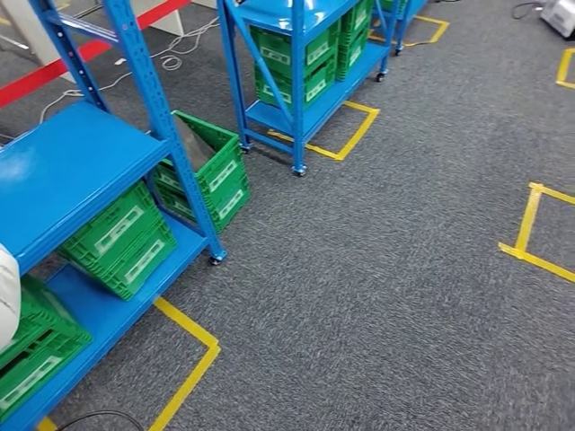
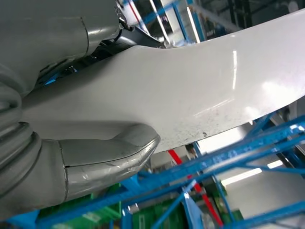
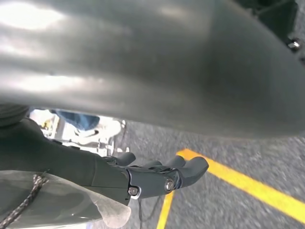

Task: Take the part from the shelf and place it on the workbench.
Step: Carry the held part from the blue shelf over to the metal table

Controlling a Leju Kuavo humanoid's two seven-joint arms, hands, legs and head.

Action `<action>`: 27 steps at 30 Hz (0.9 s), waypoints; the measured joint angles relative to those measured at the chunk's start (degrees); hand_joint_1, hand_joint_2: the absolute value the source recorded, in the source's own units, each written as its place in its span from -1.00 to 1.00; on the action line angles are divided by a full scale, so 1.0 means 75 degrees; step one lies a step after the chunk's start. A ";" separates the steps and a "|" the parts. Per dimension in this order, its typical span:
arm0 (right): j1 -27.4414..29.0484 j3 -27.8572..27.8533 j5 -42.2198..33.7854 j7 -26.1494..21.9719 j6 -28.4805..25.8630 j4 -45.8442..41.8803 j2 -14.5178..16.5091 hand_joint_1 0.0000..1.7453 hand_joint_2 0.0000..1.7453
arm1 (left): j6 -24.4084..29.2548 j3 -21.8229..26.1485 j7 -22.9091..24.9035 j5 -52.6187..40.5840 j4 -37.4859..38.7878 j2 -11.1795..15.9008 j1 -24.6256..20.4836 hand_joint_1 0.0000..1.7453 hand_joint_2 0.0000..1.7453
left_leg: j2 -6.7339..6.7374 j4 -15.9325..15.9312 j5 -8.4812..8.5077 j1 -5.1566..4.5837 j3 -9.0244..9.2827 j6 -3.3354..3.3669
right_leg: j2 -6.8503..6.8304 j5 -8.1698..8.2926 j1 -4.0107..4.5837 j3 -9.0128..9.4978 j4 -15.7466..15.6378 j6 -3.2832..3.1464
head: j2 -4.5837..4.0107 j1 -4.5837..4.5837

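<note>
Left hand: your grey ribbed left hand (image 2: 54,157) is sitting closest to the lens, its thick thumb pressing against the smooth white curved plastic part (image 2: 201,90), so the fingers are clamping on that part.
Part: you are seeing the white panel stretching across the left wrist view above the thumb; a white rounded edge (image 1: 6,294) is peeking in at the far left of the head view, beside the near shelf.
Near shelf: the blue steel shelf rack (image 1: 75,166) is standing at the left, carrying green slotted plastic crates (image 1: 122,238) on its lower level, one of them tilting.
Floor marks: yellow tape (image 1: 193,355) is outlining the rack's footprint on the grey carpet (image 1: 380,269).
Far shelf: a second blue rack (image 1: 298,81) is holding more green crates (image 1: 305,58) further back.
Right hand: your dark right hand (image 3: 158,176) is hanging over the carpet and a yellow tape line (image 3: 251,188), fingers lying fairly straight and close together, gripping nothing.
</note>
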 joint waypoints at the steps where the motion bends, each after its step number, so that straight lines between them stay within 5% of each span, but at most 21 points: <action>1: -0.0001 0.0008 0.0000 0.0000 0.0000 0.0000 0.0005 -1.00 -1.00 | -0.0055 0.0035 -0.0001 0.0010 -0.0025 -0.0020 0.0013 1.00 1.00 | -0.0025 -0.0296 0.0183 0.0001 0.0128 0.0014 | 0.0045 0.0001 0.0000 0.0008 0.0001 0.0001 | 0.0000 -0.0001; 4: -0.0004 0.0010 0.0000 0.0000 0.0000 0.0000 0.0011 -1.00 -1.00 | -0.0101 0.0063 -0.0001 0.0012 -0.0047 -0.0039 0.0019 1.00 1.00 | -0.0057 -0.0536 0.0315 0.0002 0.0234 0.0025 | 0.0075 0.0002 0.0000 0.0015 0.0002 0.0003 | 0.0000 -0.0002; 6: -0.0011 0.0010 -0.0001 0.0001 0.0001 0.0000 0.0026 -1.00 -1.00 | -0.0197 0.0120 -0.0003 0.0005 -0.0092 -0.0088 0.0024 1.00 1.00 | -0.0244 -0.0961 0.0456 0.0012 0.0409 0.0049 | 0.0142 0.0003 0.0008 0.0000 0.0016 0.0026 | 0.0000 0.0003; 8: -0.0002 0.0010 -0.0018 0.0003 0.0000 0.0000 0.0043 -1.00 -1.00 | -0.0349 0.0208 -0.0006 -0.0085 -0.0199 -0.0234 0.0025 1.00 1.00 | -0.0308 -0.1439 0.0578 0.0025 0.0577 0.0163 | 0.0198 -0.0023 0.0006 -0.0147 0.0105 0.0172 | 0.0000 0.0018; 10: 0.0005 0.0010 -0.0036 0.0006 -0.0004 0.0000 0.0045 -1.00 -1.00 | -0.0415 0.0251 -0.0009 -0.0174 -0.0287 -0.0370 0.0020 1.00 1.00 | -0.0099 -0.1564 0.0596 0.0018 0.0598 0.0290 | -0.0034 -0.0333 -0.0002 -0.0503 0.0655 0.0322 | 0.0000 0.0058; 12: -0.0003 0.0010 -0.0041 0.0009 -0.0004 0.0000 0.0048 -1.00 -1.00 | -0.0383 0.0250 -0.0010 -0.0202 -0.0309 -0.0413 0.0021 1.00 1.00 | 0.0088 -0.1570 0.0596 -0.0003 0.0592 0.0332 | -0.0298 -0.0812 -0.0009 -0.0947 0.1607 0.0370 | 0.0000 0.0088; 14: 0.0008 0.0010 -0.0047 0.0010 -0.0003 0.0000 0.0054 -1.00 -1.00 | -0.0325 0.0223 -0.0010 -0.0240 -0.0311 -0.0442 0.0030 1.00 1.00 | 0.0275 -0.1566 0.0589 -0.0019 0.0589 0.0339 | -0.0355 -0.0896 -0.0027 -0.1131 0.2050 0.0400 | 0.0000 0.0087; 16: 0.0019 0.0008 -0.0064 0.0012 -0.0003 0.0000 0.0053 -1.00 -1.00 | -0.0241 0.0156 -0.0010 -0.0256 -0.0319 -0.0463 0.0037 1.00 1.00 | 0.0447 -0.1564 0.0572 -0.0022 0.0609 0.0323 | -0.0462 -0.0498 -0.0033 -0.0759 0.1430 0.0393 | 0.0000 0.0090; 19: -0.0014 0.0004 -0.0127 0.0011 0.0004 0.0000 0.0051 -1.00 -1.00 | -0.0091 0.0059 -0.0012 -0.0245 -0.0364 -0.0460 0.0037 1.00 1.00 | 0.0652 -0.1535 0.0516 -0.0075 0.0648 0.0229 | -0.0875 -0.0101 0.0016 -0.0028 0.0139 0.0285 | 0.0000 0.0083; 22: -0.0016 0.0004 -0.0184 0.0004 0.0024 0.0000 0.0052 -1.00 -1.00 | 0.0019 -0.0029 -0.0016 -0.0237 -0.0394 -0.0438 0.0019 1.00 1.00 | 0.0804 -0.1506 0.0483 -0.0090 0.0657 0.0117 | -0.0775 -0.0070 0.0046 0.0021 -0.0005 0.0145 | 0.0000 0.0082; 24: -0.0003 0.0004 -0.0197 0.0002 0.0051 -0.0002 0.0050 -1.00 -1.00 | 0.0068 -0.0101 -0.0020 -0.0227 -0.0415 -0.0420 0.0019 1.00 1.00 | 0.0559 -0.1260 0.0273 -0.0047 0.0572 0.0034 | -0.0639 -0.0032 0.0022 0.0015 -0.0025 0.0062 | 0.0000 0.0061; 27: -0.0015 0.0004 -0.0194 0.0007 0.0093 -0.0006 0.0050 -1.00 -1.00 | 0.0088 -0.0130 -0.0025 -0.0174 -0.0447 -0.0399 0.0050 1.00 1.00 | 0.0107 0.0123 -0.0446 -0.0004 -0.0023 -0.0031 | -0.0404 -0.0005 0.0016 0.0004 -0.0034 -0.0013 | 0.0000 0.0034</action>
